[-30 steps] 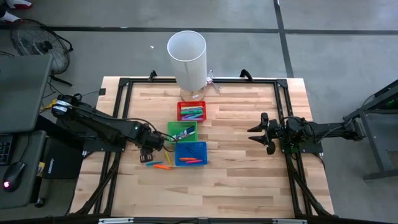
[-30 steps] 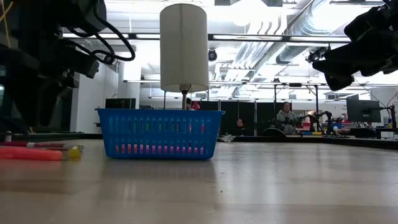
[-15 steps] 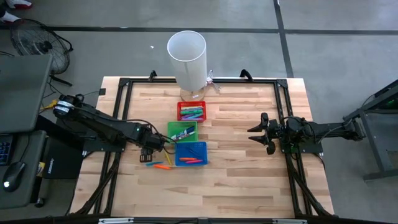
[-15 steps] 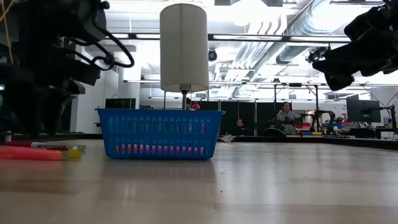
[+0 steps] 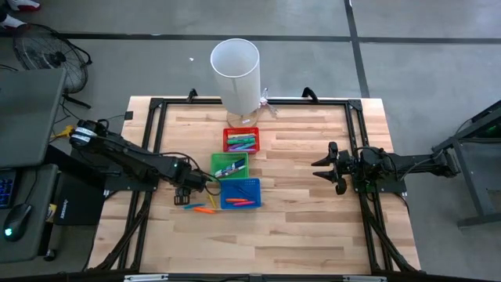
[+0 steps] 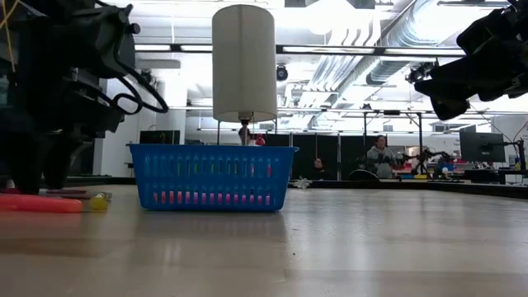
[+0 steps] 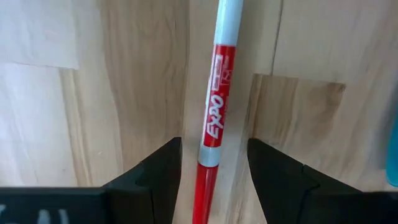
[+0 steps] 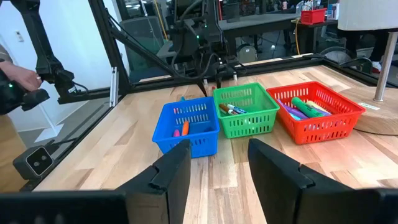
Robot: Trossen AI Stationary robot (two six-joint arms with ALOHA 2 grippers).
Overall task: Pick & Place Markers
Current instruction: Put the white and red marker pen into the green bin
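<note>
"EXPO" in white lettering along the red marker [image 7: 214,118] on the wooden table [image 7: 68,106].

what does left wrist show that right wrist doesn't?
Left wrist only: a red Expo marker lying on the wood between the open left end effector fingers, not yet gripped.
Right wrist only: the blue bin, green bin and red bin in a row, markers inside each, seen past the open right end effector.
Both: the wooden table.
</note>
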